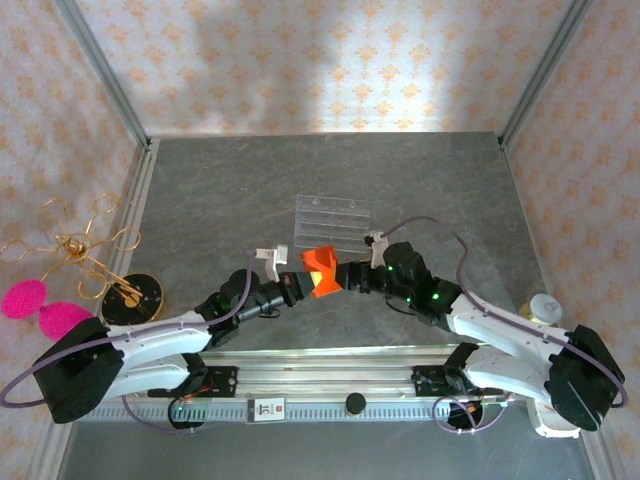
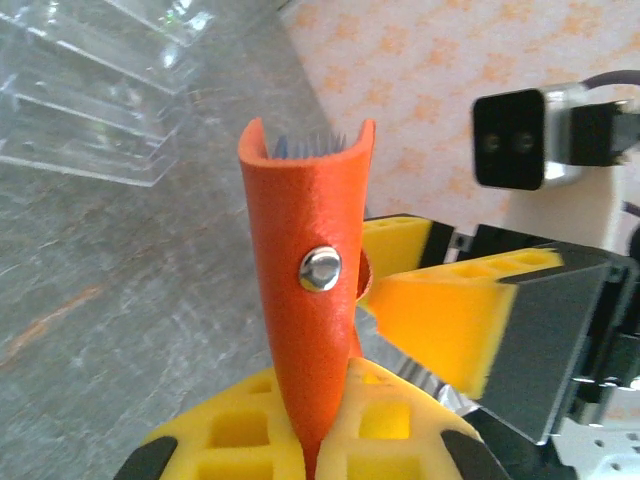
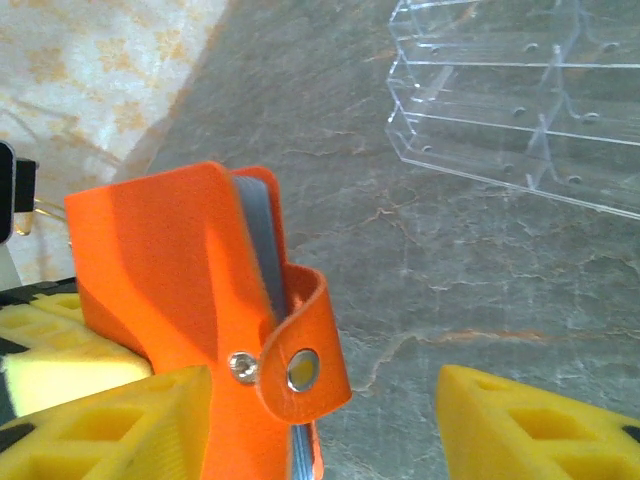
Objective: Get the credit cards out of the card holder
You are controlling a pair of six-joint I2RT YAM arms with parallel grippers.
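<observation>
Gripping the orange card holder (image 1: 322, 272) by its lower end with the left end effector (image 2: 310, 445), yellow pads closed tight on it. Holding it upright above the grey worktop (image 1: 220, 200), at 6 o'clock from the clear acrylic rack (image 1: 333, 220). Waiting at 3 o'clock of the holder with the right end effector (image 3: 325, 420), fingers spread wide, one pad just beside the orange face, the other well apart. Showing a tab (image 3: 300, 365) curled round the edge and grey layers between the flaps; cannot tell cards among them.
</observation>
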